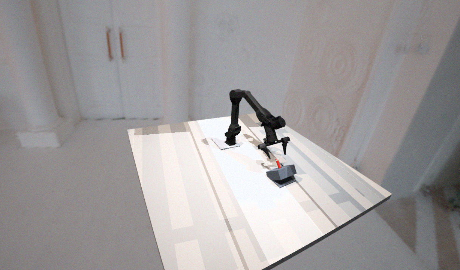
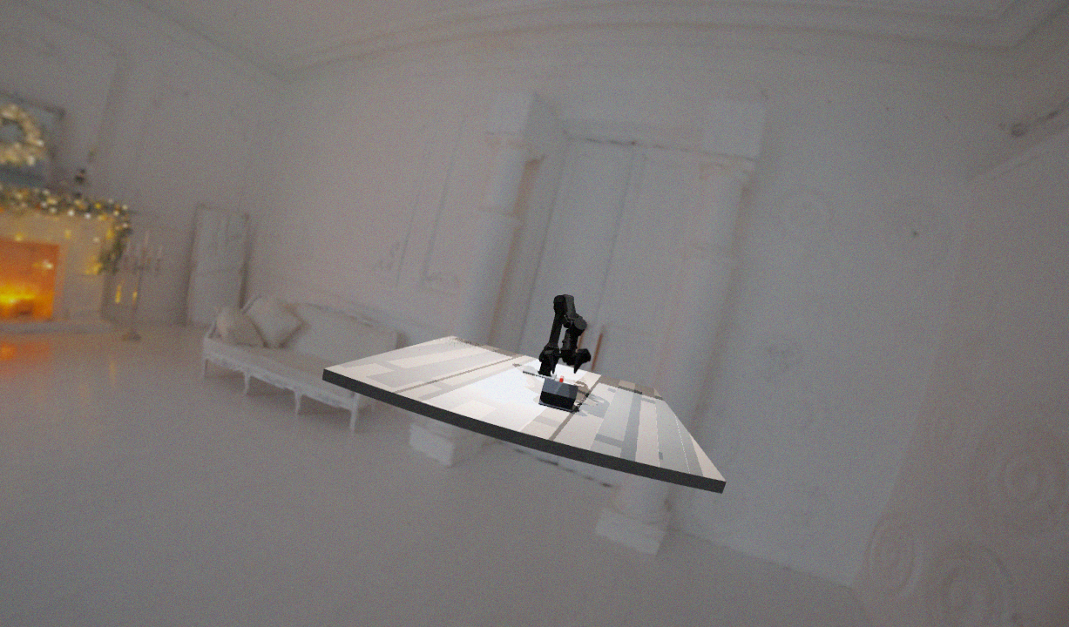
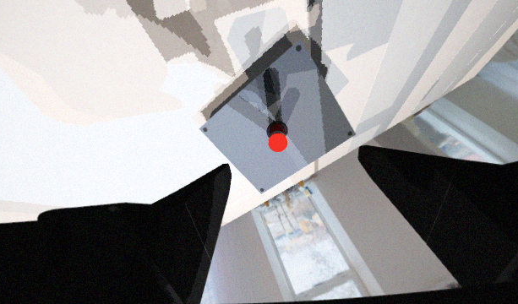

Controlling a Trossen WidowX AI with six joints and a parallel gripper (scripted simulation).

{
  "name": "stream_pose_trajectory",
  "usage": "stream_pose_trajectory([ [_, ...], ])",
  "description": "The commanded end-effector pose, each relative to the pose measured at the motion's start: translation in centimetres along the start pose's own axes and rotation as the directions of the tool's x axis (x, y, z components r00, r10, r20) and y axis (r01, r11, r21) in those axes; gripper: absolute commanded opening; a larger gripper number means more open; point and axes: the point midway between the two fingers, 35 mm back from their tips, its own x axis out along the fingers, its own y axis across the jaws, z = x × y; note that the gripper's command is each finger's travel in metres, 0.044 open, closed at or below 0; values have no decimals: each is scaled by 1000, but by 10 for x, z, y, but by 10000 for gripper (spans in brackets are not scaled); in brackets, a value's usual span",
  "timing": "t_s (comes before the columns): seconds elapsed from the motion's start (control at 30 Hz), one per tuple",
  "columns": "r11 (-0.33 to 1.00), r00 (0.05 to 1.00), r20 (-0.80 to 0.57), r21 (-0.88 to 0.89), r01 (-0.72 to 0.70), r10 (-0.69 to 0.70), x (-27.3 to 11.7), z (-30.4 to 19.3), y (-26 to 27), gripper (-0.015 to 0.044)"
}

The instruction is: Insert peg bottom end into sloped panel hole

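Peg (image 1: 277,164) (image 2: 561,380) (image 3: 277,143) is seen from the top standing in the block (image 1: 280,173) (image 2: 558,393) (image 3: 242,131); it could be knocked if the spread, unloaded claw (image 1: 277,156) (image 3: 292,160) is swung sideways. In the exterior view, seating depth is hidden. In the wrist view, both fingers are held apart from it.

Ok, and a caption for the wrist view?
Round red peg standing in the hole of a gray panel, between the spread fingers of the open tool.
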Motion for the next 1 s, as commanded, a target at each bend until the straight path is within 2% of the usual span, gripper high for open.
stream_pose_trajectory([
  [0.0, 1000, 1000, -2, 5, -4, 4, -7, 0, 0, 440],
  [0.97, 1000, 1000, 2, 1, -4, 4, -53, 0, -2, 440],
])
